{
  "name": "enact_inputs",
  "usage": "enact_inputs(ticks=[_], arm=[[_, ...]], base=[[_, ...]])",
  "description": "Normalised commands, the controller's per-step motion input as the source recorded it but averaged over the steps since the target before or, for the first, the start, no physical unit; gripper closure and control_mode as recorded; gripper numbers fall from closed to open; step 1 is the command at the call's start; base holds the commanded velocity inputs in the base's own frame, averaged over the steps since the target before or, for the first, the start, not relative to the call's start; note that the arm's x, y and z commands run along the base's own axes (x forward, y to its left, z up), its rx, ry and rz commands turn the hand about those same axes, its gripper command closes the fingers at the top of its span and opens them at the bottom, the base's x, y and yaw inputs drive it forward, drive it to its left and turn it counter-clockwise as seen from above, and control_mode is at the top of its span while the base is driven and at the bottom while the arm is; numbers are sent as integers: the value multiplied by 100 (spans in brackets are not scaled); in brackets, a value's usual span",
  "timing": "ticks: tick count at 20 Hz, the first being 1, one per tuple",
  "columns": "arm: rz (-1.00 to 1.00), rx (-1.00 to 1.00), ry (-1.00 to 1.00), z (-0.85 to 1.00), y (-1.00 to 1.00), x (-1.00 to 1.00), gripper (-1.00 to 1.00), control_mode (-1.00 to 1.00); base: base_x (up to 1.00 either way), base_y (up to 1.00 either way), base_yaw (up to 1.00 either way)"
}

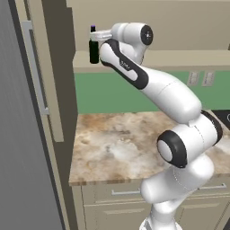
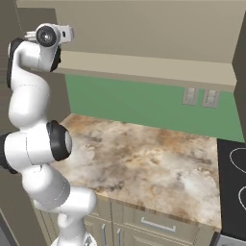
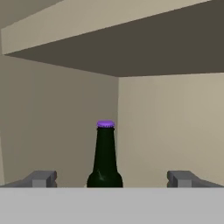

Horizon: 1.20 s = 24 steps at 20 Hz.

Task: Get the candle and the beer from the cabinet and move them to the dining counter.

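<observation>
The beer [image 3: 105, 157], a dark green bottle with a purple cap, stands upright inside the beige cabinet [image 3: 166, 127], near its front edge. My gripper [image 3: 111, 179] is open. Its fingertips [image 3: 41, 178] stand wide on either side of the bottle's upper part and do not touch it. From the left base view the arm reaches up and left to the cabinet, with the gripper [image 1: 96, 37] at the neck of the beer [image 1: 93, 50]. The candle and the dining counter are out of view.
Below the arm lies a marbled stone worktop [image 1: 117, 143] against a green wall, with beige drawers [image 1: 121, 193] under it. Sockets [image 2: 198, 97] sit on the wall and a black stove [image 2: 235, 178] at far right. A tall grey panel [image 1: 18, 134] stands at left.
</observation>
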Motion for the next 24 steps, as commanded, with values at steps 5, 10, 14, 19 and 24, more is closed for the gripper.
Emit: enact_inputs(ticks=[5,10,14,19,24], arm=[[0,0,0,0,17,30,-100,-100],[0,0,0,0,13,24,-100,-100],[0,0,0,0,13,18,-100,-100],[0,0,0,0,12,14,-100,-100],[0,0,0,0,8,12,-100,-100]], base=[[0,0,0],[0,0,0],[0,0,0],[0,0,0],[0,0,0]])
